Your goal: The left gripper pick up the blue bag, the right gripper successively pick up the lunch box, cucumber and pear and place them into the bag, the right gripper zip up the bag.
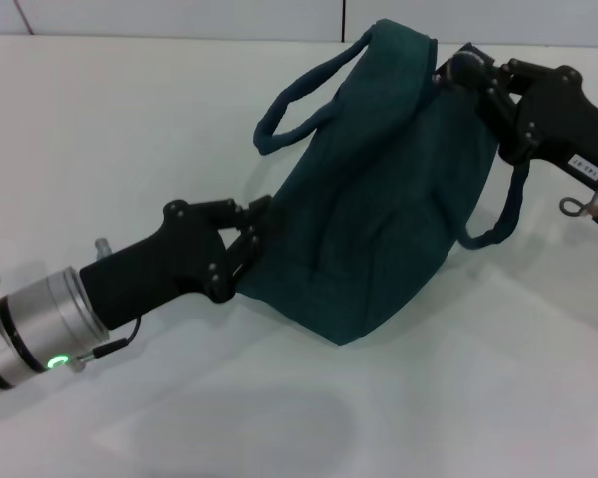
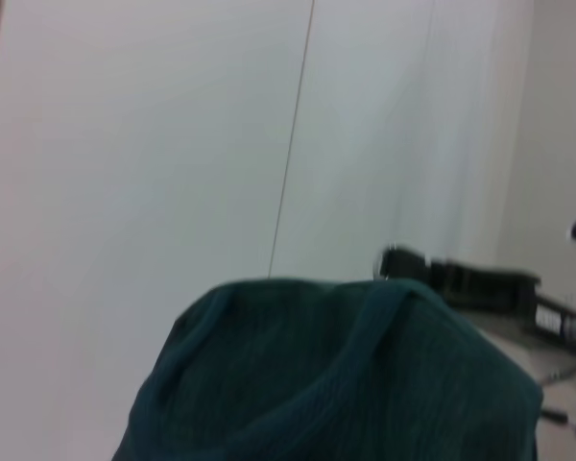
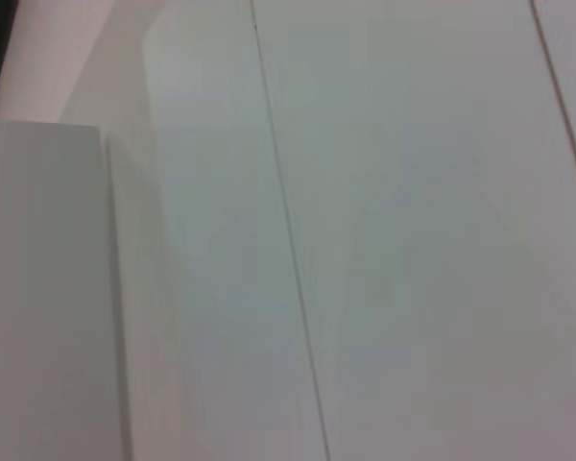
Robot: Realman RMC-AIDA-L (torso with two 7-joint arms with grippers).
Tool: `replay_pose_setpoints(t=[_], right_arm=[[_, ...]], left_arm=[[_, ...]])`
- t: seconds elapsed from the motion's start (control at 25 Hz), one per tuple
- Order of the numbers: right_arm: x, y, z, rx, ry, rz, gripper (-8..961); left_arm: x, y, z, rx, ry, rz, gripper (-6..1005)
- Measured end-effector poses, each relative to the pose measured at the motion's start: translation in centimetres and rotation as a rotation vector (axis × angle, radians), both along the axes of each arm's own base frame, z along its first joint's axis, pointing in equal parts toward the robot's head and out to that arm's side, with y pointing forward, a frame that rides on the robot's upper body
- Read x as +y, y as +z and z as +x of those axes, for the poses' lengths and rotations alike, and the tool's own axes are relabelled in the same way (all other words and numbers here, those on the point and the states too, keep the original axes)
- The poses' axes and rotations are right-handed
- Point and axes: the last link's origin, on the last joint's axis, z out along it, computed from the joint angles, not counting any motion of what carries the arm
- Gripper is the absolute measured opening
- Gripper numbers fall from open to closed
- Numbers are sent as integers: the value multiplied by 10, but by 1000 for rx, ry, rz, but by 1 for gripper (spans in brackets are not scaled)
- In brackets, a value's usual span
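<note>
Nearest the head camera, my left gripper (image 1: 251, 237) is reaching in from the lower left, its fingers pinching together on the lower side edge of the blue bag (image 1: 379, 199). My judgement is that this grip is serving as an anchor, keeping the fabric taut against a pull from the opposite end. My right gripper (image 1: 456, 72) is working at the bag's upper far corner; its fingers are clamped shut on the fabric there. Between both grips the bag is hanging tilted, raised off the white table (image 1: 130, 129), with one loop handle (image 1: 304, 100) arching out at the top and the other handle (image 1: 503, 214) drooping beneath my right arm. I am judging this to be the zipping step, since no opening is showing and the lunch box, cucumber and pear are not visible anywhere on the table. Whether they are lying inside the bag cannot be confirmed; its body is bulging and creasing, nothing more. My right wrist camera is showing only blank surfaces.
</note>
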Motion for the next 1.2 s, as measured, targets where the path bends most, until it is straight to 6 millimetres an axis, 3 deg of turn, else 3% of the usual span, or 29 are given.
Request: replay_pose_setpoints(t=[0.24,0.32,0.76,1.0,1.2], right_arm=[[-2,-4,-3,-7,16,-16,15],[-2,-4,-2,-7,15,-16,15],[-3,-3,-2,-5,18,-17,15],[-3,-3,-2,-4,16,-18,15],[-5,-2,-1,5,20,-18,15]], left_arm=[[8,4,18,-73,-55,15,127],[10,2,24,-87,-70,7,310],[18,-5,36,-110,-81,-17,537],[17,-5,36,-104,-91,-1,533],[18,-3,34,-113,-79,18,298]])
